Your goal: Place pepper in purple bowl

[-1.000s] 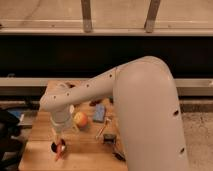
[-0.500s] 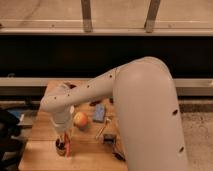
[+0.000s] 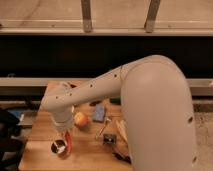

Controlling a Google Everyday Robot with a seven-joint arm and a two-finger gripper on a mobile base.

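My gripper point(image 3: 64, 134) hangs from the grey arm over the front left of the wooden table point(image 3: 45, 125). It is shut on the pepper point(image 3: 68, 142), a slim red-orange chili that hangs upright below it. A cup point(image 3: 58, 147), small, dark and with a glossy rim, sits on the table just left of the pepper's lower end. The pepper is at the cup's right rim, and I cannot tell whether it touches it. The arm hides the gripper's upper part.
A round red-yellow apple point(image 3: 81, 119) lies just right of the gripper. A blue block point(image 3: 98, 112) lies further right, with a pale stick point(image 3: 103, 128) and a black clip point(image 3: 110, 139) in front of it. The arm's big grey body point(image 3: 155, 115) covers the table's right side.
The gripper and the pepper have shifted slightly to the right and up, from over the cup to its right rim. The apple and the other things have not moved.
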